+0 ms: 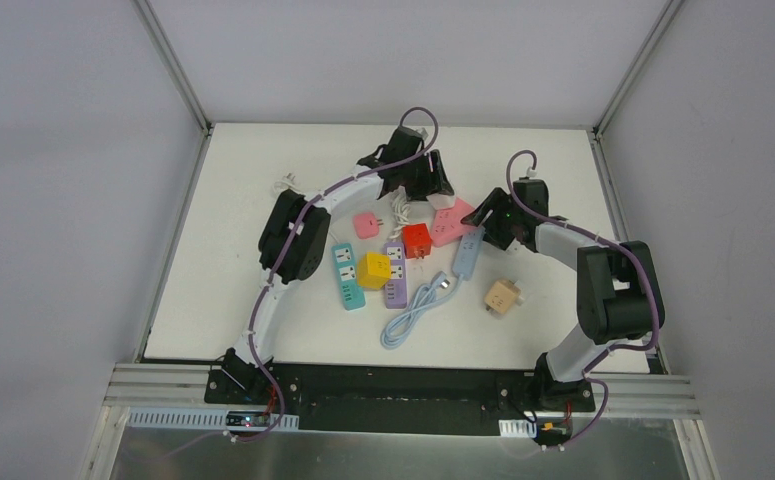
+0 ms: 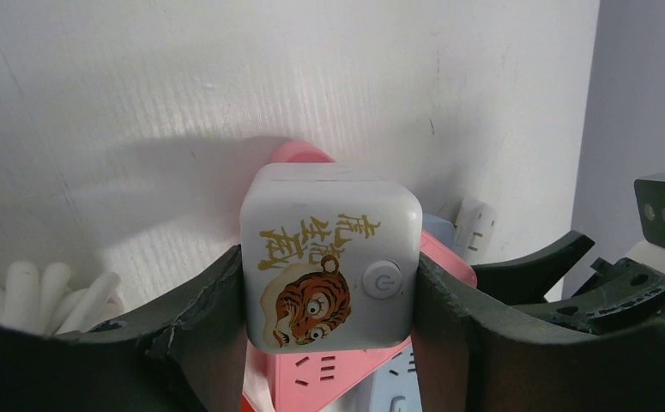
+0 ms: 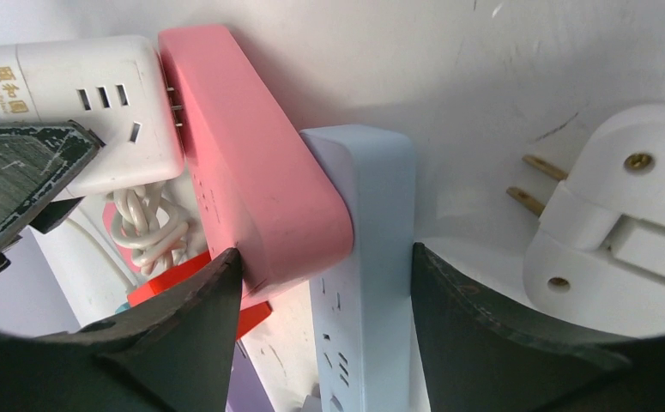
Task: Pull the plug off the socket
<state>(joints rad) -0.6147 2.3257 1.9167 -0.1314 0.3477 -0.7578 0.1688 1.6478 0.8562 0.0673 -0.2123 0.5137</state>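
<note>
L pincer (image 2: 329, 283) grips white plug (image 3: 80, 112); R pincer (image 3: 320, 283) squeezes pink socket (image 3: 243, 163) (blue strip (image 3: 363, 223) too). Pins (image 3: 172, 96) lie between them.

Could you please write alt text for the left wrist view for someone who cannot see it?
A white cube plug with a tiger print and power button is clamped between the left arm's dark jaws. Behind it lies a pink socket strip on the white table.

White cube plug (image 2: 329, 215) bears gold Chinese characters (image 2: 316, 236), a power symbol (image 2: 383, 281).
</note>
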